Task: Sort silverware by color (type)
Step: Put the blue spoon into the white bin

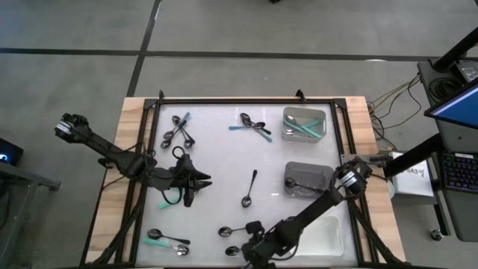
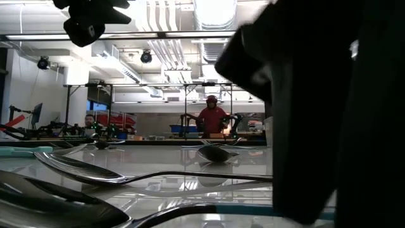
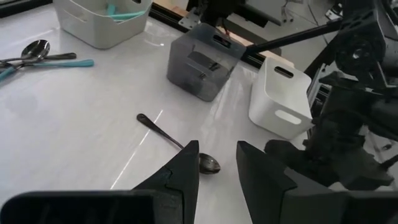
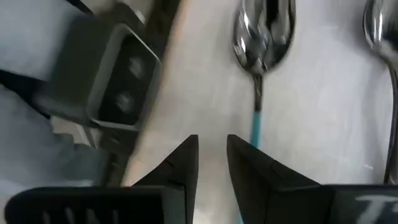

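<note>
1. The setting was a robotics lab or workshop: a bare concrete floor (image 1: 224, 30) with seams surrounded the framed white table (image 1: 216, 157).
2. Exposed ducts and pipes (image 2: 171, 44) ran overhead under strip lighting.
3. Metal-framed workbenches (image 2: 158, 107) stood at the back, where a person in red (image 2: 212, 117) worked.
4. A laptop (image 1: 457, 104), keyboard (image 1: 455, 173) and loose cables (image 1: 392, 97) crowded a side stand.

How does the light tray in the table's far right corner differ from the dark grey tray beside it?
The light tray is pale, while the dark grey tray is charcoal. The light tray holds teal-handled spoons, while the dark grey tray holds a spoon with no teal. The right arm crosses the dark grey tray's corner but not the light tray. Both are rectangular and open-topped.
</note>
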You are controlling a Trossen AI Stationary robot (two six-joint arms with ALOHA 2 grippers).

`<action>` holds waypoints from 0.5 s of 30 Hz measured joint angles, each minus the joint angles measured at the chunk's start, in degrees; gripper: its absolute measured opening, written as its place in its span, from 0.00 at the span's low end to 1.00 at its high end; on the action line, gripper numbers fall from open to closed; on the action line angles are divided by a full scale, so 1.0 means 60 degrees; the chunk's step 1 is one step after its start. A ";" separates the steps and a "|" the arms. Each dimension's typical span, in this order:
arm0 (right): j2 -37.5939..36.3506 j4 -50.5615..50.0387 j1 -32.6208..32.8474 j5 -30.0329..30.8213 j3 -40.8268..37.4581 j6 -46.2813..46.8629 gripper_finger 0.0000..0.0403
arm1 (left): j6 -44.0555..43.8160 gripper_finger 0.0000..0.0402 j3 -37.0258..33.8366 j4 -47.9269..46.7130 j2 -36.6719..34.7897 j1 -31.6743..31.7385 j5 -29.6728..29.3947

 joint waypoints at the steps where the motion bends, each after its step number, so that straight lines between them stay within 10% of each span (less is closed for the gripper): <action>1: -0.0069 0.0015 0.0013 -0.0003 0.0054 0.0001 0.19 | 0.0008 0.22 -0.0002 -0.0005 -0.0002 0.0000 -0.0003; 15: -0.0206 -0.0361 0.0045 0.0470 0.0147 -0.0761 0.29 | 0.0138 0.22 0.0000 0.0063 0.0008 0.0000 -0.0011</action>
